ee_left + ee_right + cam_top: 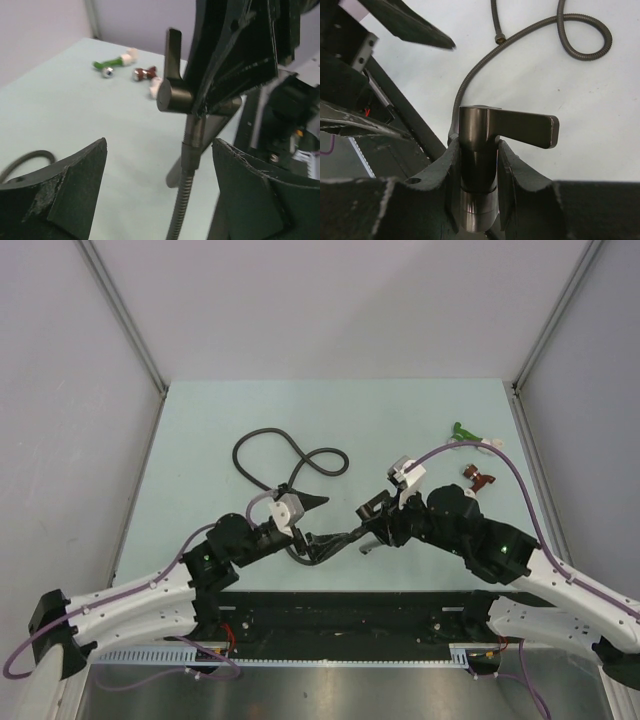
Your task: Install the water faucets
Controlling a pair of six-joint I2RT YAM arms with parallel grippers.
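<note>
Right gripper (478,150) clamps faucet (481,127) — left gripper (160,150) apparently clear, jaws wide.

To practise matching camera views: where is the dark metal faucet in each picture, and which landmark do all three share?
Top external: faucet just right of centre, between the two arms.
Left wrist: faucet upper centre, lever upright.
Right wrist: faucet lower centre, lever pointing right.
Shared landmark: the flexible hose, seen in all three.

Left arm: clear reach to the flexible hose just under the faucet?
Likely yes: left gripper is open, and the flexible hose sits unobstructed just ahead of it; right gripper grips only the faucet.
</note>
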